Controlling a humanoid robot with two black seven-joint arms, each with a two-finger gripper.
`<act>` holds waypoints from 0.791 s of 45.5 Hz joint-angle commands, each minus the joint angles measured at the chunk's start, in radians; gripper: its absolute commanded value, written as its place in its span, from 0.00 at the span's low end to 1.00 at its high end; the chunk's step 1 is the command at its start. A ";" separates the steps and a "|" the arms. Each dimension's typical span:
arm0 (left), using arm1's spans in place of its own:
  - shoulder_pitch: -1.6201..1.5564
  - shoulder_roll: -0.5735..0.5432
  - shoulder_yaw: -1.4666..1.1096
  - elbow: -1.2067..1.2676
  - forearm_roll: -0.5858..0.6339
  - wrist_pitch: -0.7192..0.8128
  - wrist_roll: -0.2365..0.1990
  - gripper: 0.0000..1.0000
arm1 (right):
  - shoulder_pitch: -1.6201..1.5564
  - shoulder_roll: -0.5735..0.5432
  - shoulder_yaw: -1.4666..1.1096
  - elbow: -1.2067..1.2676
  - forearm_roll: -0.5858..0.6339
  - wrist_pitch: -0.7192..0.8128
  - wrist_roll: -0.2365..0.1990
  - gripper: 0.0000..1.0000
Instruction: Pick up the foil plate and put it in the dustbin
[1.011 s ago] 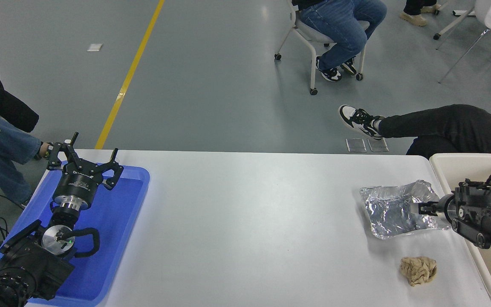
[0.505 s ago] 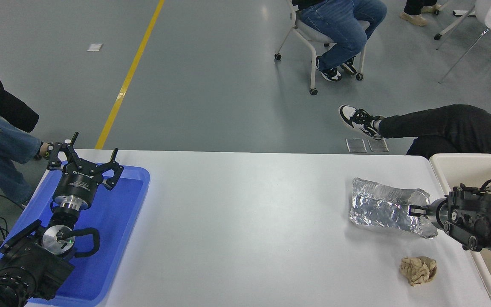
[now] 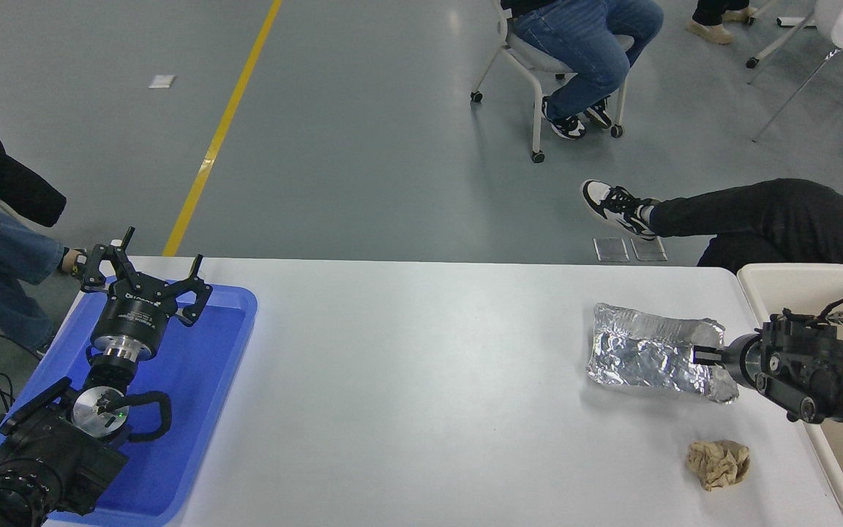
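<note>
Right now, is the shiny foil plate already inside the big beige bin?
No, the foil plate is over the white table, pinched at its right edge by the right gripper, left of the dustbin.

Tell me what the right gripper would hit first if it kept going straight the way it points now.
The right gripper points left and already sits on the foil plate; beyond that the white table looks bare, though height is unclear.

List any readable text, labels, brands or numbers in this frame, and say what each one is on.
No text here can be read.
Left gripper, parked over the blue tray: small white print on its black body, too small to read.
Foil plate, right gripper, dustbin, paper ball, table: no print visible.
</note>
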 commanded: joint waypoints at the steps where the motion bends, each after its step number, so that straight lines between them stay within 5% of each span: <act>1: -0.002 -0.001 0.000 -0.001 0.000 0.000 0.000 1.00 | 0.167 -0.109 -0.058 0.176 -0.001 0.083 -0.008 0.00; 23: -0.002 -0.003 0.000 0.002 0.000 0.000 0.000 1.00 | 0.718 -0.338 -0.408 0.558 0.001 0.269 -0.013 0.00; 36: 0.000 -0.001 0.000 -0.001 0.000 0.000 0.000 1.00 | 1.006 -0.347 -0.604 0.664 0.002 0.347 -0.013 0.00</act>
